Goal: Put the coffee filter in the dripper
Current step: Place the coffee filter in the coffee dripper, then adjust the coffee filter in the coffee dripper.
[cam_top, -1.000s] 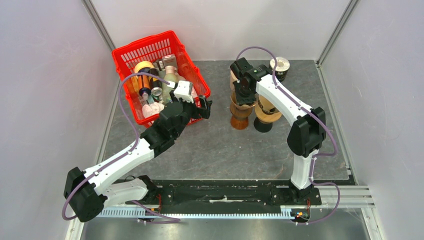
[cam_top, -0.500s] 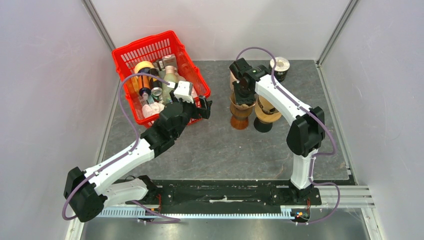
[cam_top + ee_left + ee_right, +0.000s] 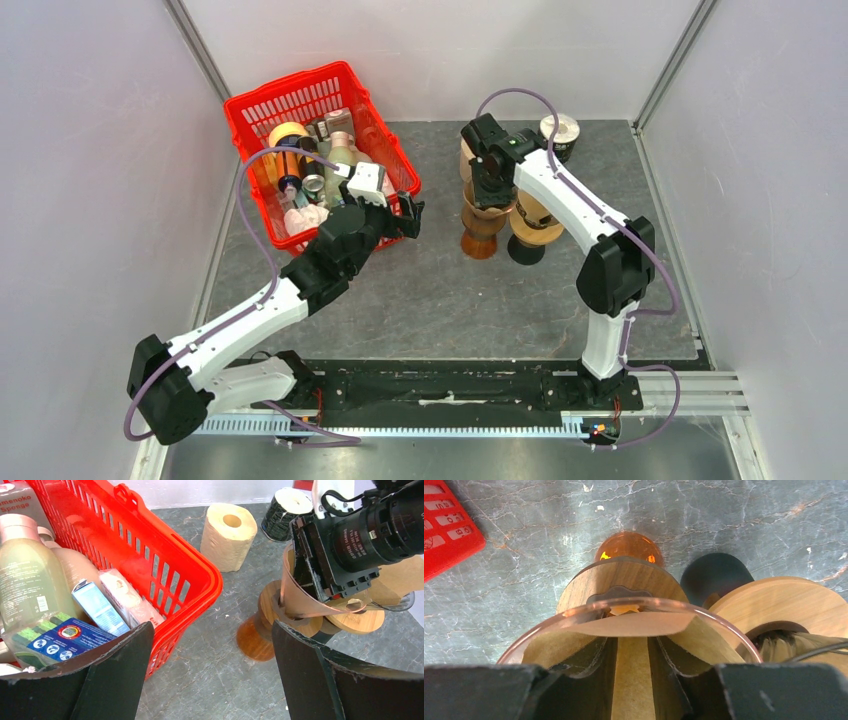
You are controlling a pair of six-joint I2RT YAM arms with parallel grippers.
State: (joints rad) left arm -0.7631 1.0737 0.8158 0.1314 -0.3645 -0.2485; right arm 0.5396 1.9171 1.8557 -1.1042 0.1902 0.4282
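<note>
The dripper is a clear cone on a wooden collar over an amber base. The brown paper coffee filter lines the inside of the cone. My right gripper points down into it, its fingers slightly apart with the paper showing through the gap; nothing is pinched between them. The top view shows that gripper over the dripper. My left gripper hovers wide open and empty beside the red basket; in its own view the filter cone is ahead on the right.
A red basket full of bottles and packets stands at the back left. A second wooden dripper stand sits right of the first. A paper roll and a dark cup with a white lid are behind them.
The right gripper's fingers have spread a little inside the filter and the wrist has shifted slightly. The left arm has not moved.
</note>
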